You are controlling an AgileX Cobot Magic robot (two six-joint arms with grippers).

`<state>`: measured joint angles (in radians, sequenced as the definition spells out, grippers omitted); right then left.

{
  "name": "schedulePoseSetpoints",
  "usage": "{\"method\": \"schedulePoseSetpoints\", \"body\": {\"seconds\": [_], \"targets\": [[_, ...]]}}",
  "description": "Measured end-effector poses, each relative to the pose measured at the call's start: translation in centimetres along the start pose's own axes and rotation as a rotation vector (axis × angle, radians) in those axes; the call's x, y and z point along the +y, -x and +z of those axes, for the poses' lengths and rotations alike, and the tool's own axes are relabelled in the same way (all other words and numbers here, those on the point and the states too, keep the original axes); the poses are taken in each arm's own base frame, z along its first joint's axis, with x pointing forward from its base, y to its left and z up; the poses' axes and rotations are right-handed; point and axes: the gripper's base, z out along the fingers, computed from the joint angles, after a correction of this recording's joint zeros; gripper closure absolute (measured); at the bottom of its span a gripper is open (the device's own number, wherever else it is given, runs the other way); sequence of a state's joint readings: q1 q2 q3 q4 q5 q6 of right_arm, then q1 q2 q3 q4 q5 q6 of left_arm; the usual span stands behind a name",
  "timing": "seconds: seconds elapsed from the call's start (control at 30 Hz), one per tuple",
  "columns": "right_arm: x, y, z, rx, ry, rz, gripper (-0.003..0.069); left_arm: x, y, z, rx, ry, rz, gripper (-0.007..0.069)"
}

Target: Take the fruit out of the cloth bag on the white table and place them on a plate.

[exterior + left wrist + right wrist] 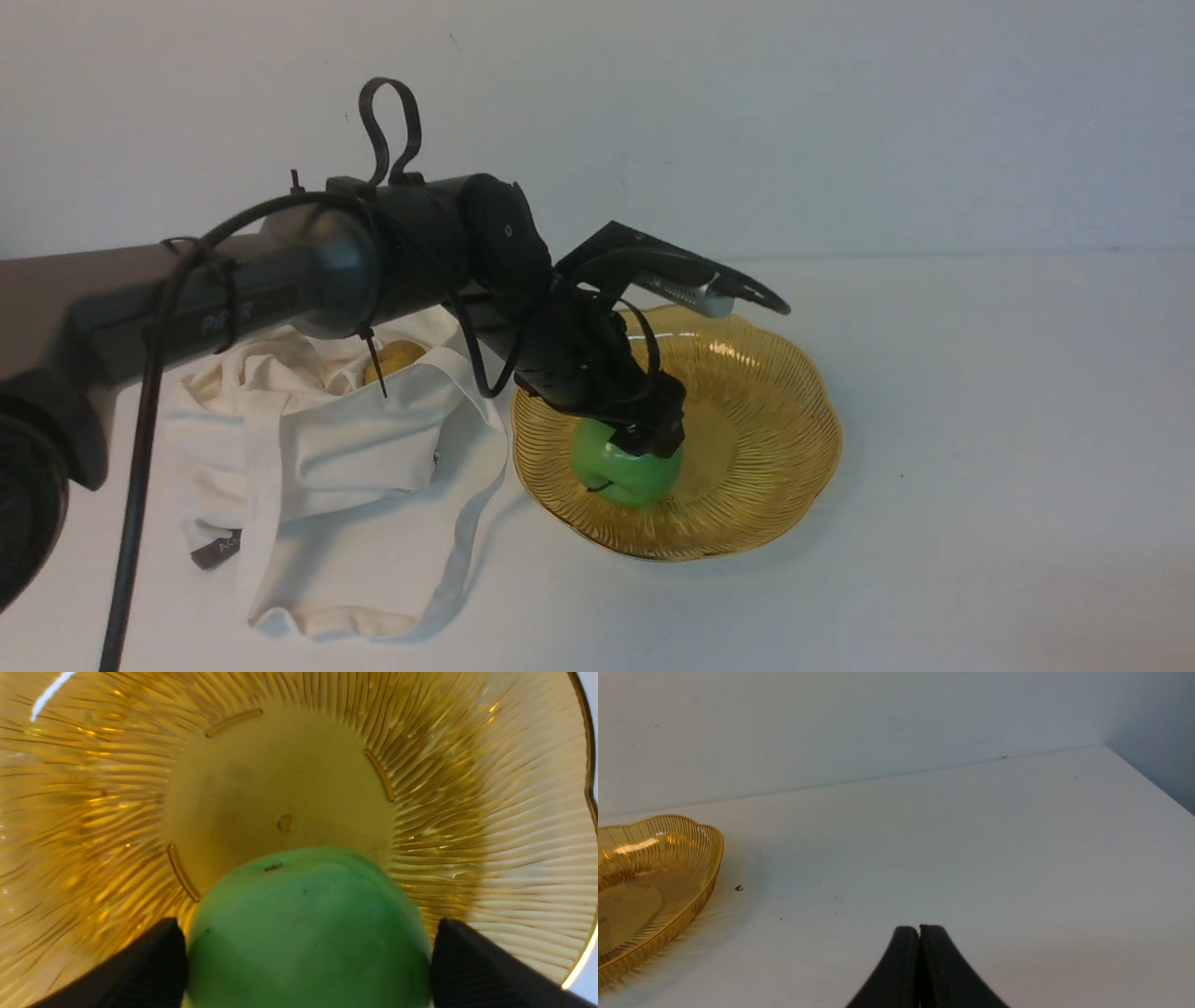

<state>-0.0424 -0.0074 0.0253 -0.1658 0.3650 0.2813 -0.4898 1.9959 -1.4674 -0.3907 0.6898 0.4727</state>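
Observation:
My left gripper (644, 446) is open around the green apple (624, 474) on the amber glass plate (775, 439) at the plate's near left part. In the left wrist view the apple (306, 933) sits between both black fingers (472, 961) over the plate's flat centre (280, 788). The white cloth bag (327, 448) lies left of the plate, its mouth open. The yellow-brown fruit (394, 357) shows inside it, partly behind my arm. My right gripper (919, 928) is shut and empty above the white table (971, 849), right of the plate (668, 858). It does not show in the front view.
The bag's strap (467, 551) loops out toward the plate's near left rim. A dark grey tag (217, 551) lies at the bag's near left corner. A wall (840, 112) stands behind the table. The table's right edge (1153, 781) shows in the right wrist view.

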Motion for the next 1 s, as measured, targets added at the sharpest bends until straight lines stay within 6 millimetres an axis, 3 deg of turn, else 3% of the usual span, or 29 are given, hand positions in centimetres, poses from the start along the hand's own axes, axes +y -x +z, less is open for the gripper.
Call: {"method": "schedulePoseSetpoints", "body": {"seconds": [0.27, 0.43, 0.53, 0.57, 0.6, 0.63, 0.7, 0.83, 0.93, 1.0], "targets": [[0.0, 0.0, 0.0, 0.0, 0.0, 0.0, 0.0674, -0.1, 0.1, -0.7, 0.001, 0.007, 0.01, -0.006], [0.0, 0.0, 0.0, 0.0, 0.0, -0.001, 0.0674, -0.6, 1.0, -4.1, -0.04, 0.044, 0.011, -0.0019], [0.0, 0.0, 0.0, 0.0, 0.0, -0.001, 0.0674, -1.2, 1.6, -9.5, -0.085, 0.123, 0.008, 0.0158], [0.0, 0.0, 0.0, 0.0, 0.0, -0.001, 0.0674, -1.4, 1.5, -11.8, -0.093, 0.167, -0.001, 0.027], [0.0, 0.0, 0.0, 0.0, 0.0, -0.001, 0.0674, -1.5, 1.4, -12.9, -0.106, 0.19, 0.0, 0.0305], [0.0, 0.0, 0.0, 0.0, 0.0, -0.001, 0.0674, -1.7, 1.0, -15.4, -0.123, 0.232, -0.039, 0.0433], [0.0, 0.0, 0.0, 0.0, 0.0, -0.001, 0.0674, -2.1, 0.5, -18.5, -0.157, 0.289, -0.053, 0.0544], [0.0, 0.0, 0.0, 0.0, 0.0, -0.001, 0.0674, -3.6, -1.5, -25.7, -0.293, 0.365, -0.103, 0.0623], [0.0, 0.0, 0.0, 0.0, 0.0, -0.001, 0.0674, -4.9, -4.1, -29.5, -0.395, 0.373, -0.125, 0.0632], [0.0, 0.0, 0.0, 0.0, 0.0, -0.001, 0.0674, -5.6, -5.8, -30.9, -0.444, 0.371, -0.139, 0.0632]]}}
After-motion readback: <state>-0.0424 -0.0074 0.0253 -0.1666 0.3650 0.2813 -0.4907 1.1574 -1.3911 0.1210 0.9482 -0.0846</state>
